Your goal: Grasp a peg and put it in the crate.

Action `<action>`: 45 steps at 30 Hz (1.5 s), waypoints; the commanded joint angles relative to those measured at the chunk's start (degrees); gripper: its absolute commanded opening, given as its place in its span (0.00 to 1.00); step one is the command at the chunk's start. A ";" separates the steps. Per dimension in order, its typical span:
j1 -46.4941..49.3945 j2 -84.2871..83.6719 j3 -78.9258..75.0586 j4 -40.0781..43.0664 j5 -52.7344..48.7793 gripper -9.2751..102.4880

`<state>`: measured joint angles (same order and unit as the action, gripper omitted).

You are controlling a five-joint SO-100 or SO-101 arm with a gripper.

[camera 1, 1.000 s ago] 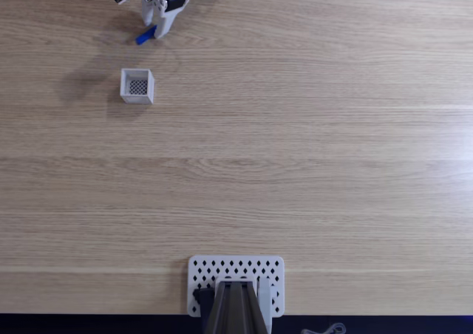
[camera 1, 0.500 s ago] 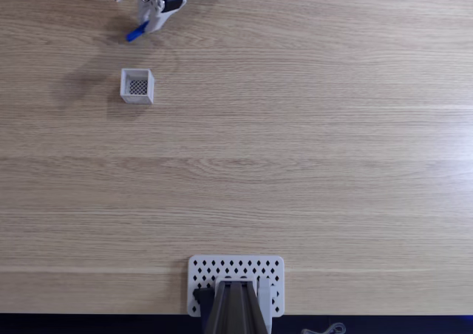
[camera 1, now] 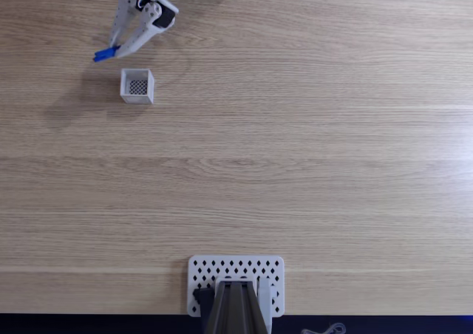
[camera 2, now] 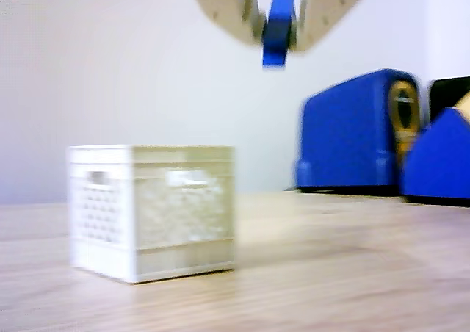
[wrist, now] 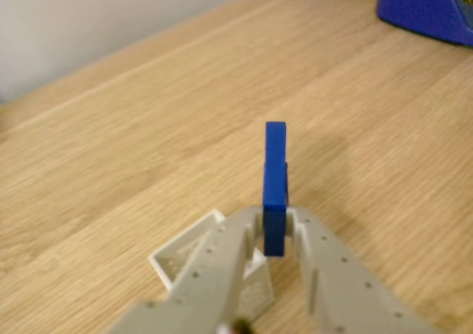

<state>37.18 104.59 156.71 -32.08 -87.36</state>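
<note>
Upper left of the fixed view, the pincer (camera 1: 109,52) grips the peg (camera 1: 104,53) above-left of the crate (camera 1: 137,86) — the other view shows blue machines (camera 2: 352,130) behind.

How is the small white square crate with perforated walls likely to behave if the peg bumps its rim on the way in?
The small white thin-walled crate probably weighs little, so a knock could slide it along the smooth wooden table. It sits flat on a square base, so tipping seems unlikely. The blue oblong peg looks rigid in the gripper, so it shouldn't flex.
</note>
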 commanded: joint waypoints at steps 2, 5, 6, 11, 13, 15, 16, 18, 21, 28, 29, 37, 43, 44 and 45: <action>-3.25 -4.57 -1.49 -8.00 0.35 0.08; -4.66 -8.00 -2.46 -9.23 0.35 0.08; -5.10 -9.05 -3.16 -9.40 0.35 0.08; -5.10 -13.54 -6.68 -9.23 0.35 0.08; -4.92 -14.77 -7.82 -9.40 0.35 0.08; -4.92 -15.73 -9.05 -9.40 0.35 0.08; -4.92 -16.26 -9.67 -9.40 0.35 0.08; -4.92 -17.31 -10.63 -9.40 0.35 0.08; -4.92 -17.67 -11.25 -8.96 0.35 0.08; -5.36 -17.67 -10.72 -8.53 0.53 0.09; -5.27 -17.67 -10.72 -8.53 0.97 0.11; -4.92 -17.23 -10.90 -9.49 7.91 0.22; -4.75 -16.79 -10.72 -9.40 8.70 0.08; -4.75 -16.08 -10.72 -8.61 8.79 0.06; -4.75 -14.94 -10.55 -8.53 8.88 0.06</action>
<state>31.99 85.87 149.06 -39.64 -79.01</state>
